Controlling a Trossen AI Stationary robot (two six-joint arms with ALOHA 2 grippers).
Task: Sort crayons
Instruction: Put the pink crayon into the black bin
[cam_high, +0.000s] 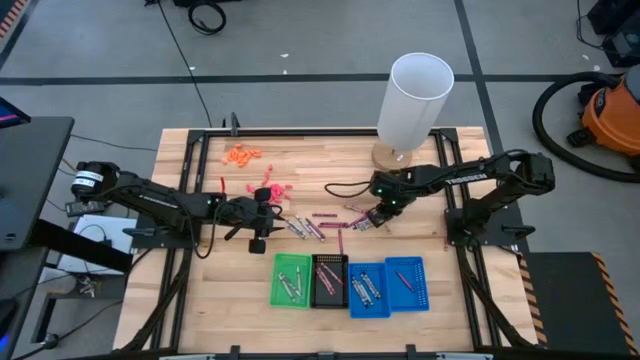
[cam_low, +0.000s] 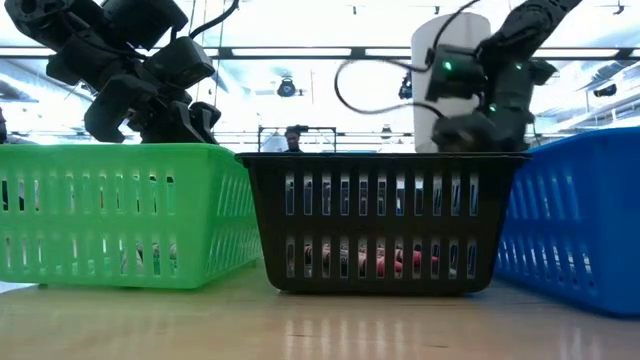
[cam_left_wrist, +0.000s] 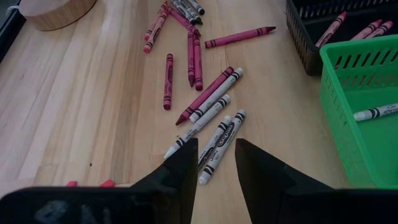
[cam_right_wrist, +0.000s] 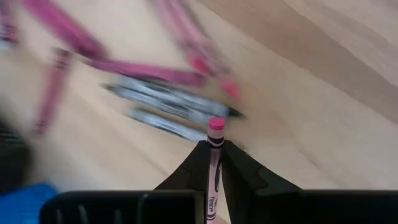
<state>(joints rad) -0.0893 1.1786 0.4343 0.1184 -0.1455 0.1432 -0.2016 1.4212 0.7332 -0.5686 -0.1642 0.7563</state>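
A: Where on the surface (cam_high: 200, 300)?
B: Loose crayons (cam_high: 318, 228) scattered mid-surface, between the two arms; more lying in the four small baskets at the near edge: green basket (cam_high: 292, 280), black basket (cam_high: 329, 279), two blue baskets (cam_high: 388, 286).

A: Right end effector (cam_high: 372, 218)?
B: Low over the right end of the scatter, fingers pinched onto a pink crayon (cam_right_wrist: 214, 158). Blunt pink end poking out past the fingertips, grey and pink crayons lying blurred on the wood beyond.

A: Left end effector (cam_high: 272, 215)?
B: Low at the left end of the scatter, fingers (cam_left_wrist: 180, 168) parted a little, gripping nothing. White-wrapped crayons (cam_left_wrist: 219, 140) lying just ahead of the gap, maroon crayons (cam_left_wrist: 193, 59) further on, more white-wrapped crayons inside the green basket.

A: Elsewhere on the surface?
B: White cylinder (cam_high: 413, 98) on a round wooden base at the far edge. Orange bits (cam_high: 241, 155) at far left, coral bits (cam_high: 268, 188) nearer the left arm.

A: From the low camera?
B: Basket walls filling the frame, both arms above, pink crayons (cam_low: 400, 262) glimpsed through the black slots.
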